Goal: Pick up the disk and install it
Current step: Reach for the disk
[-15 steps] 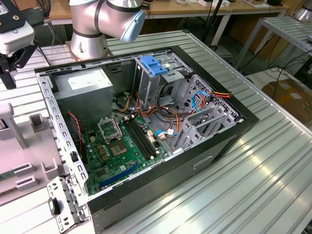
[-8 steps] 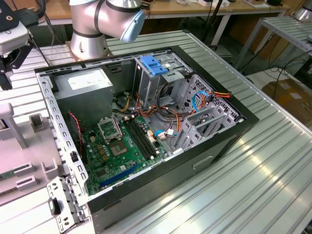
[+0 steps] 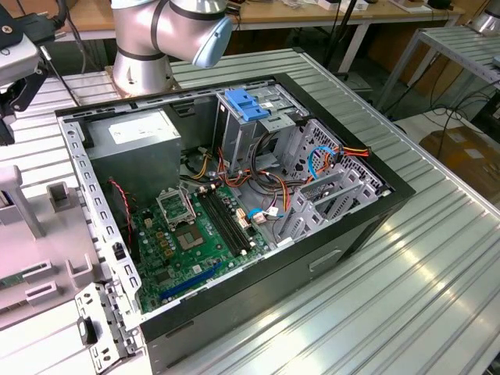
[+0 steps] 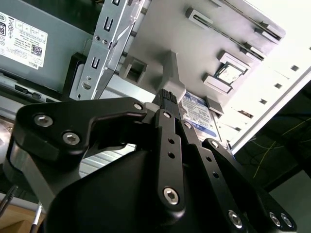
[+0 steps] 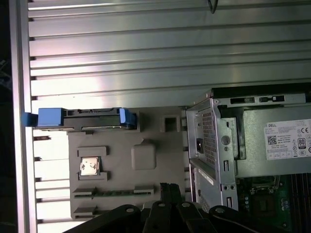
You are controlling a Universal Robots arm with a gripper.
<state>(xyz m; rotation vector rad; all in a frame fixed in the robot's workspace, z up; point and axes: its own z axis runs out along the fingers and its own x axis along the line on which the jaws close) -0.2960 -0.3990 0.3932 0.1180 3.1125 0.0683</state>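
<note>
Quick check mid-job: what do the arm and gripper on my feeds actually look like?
In the exterior view the arm is smooth silver-grey metal with rounded tubular joints, one closed by a pale blue cap. In the second wrist view the gripper is matte black, built from flat linkage plates with rounded corners, fastened by silver hex-socket screws.

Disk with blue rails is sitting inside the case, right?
No. The disk, blue rails on, stands on edge in the grey fixture beside the case, not inside it. The first wrist view shows it.
</note>
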